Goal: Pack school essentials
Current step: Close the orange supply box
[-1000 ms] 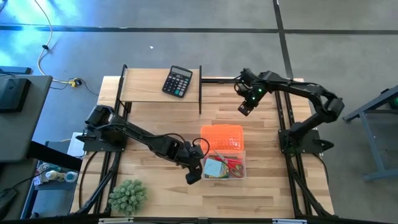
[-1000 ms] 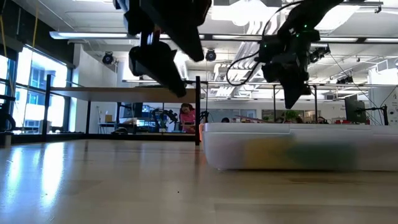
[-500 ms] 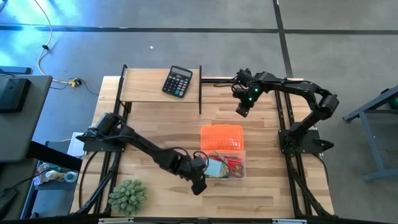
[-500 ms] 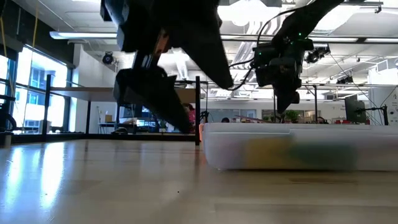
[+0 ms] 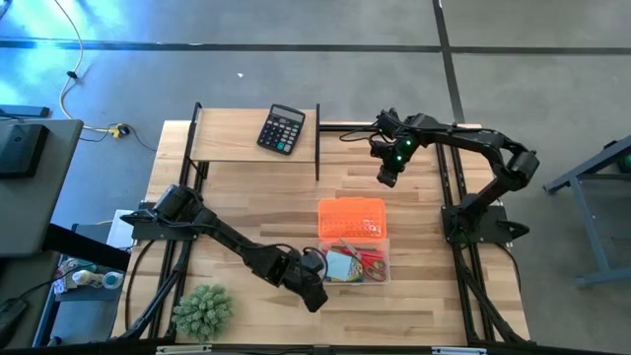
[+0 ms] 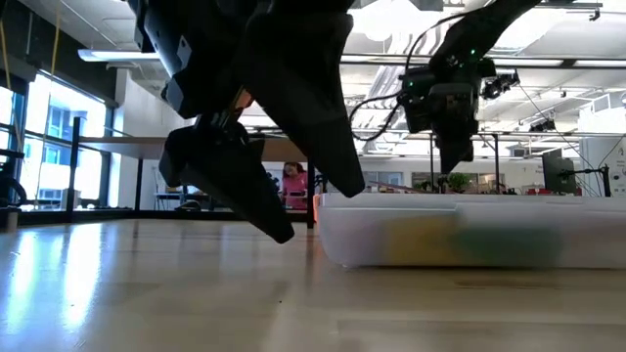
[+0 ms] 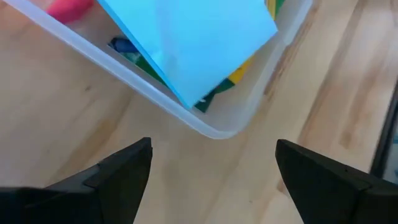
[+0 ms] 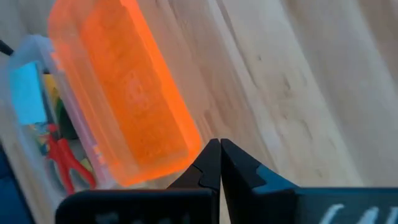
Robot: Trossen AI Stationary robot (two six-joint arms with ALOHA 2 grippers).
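Overhead, the wooden table (image 5: pixel 246 207) is sitting on grey floor; the left gripper (image 7: pixel 211 165) is gaping wide beside the clear box (image 7: pixel 217 127), leaving the pale blue note pad (image 7: pixel 186 37) in plain view; the right gripper (image 8: pixel 219 163) is pinched closed.

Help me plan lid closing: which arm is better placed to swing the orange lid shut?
Probably right: its shut right gripper hangs just behind the orange lid. The open left gripper sits at the clear box's opposite, near corner.
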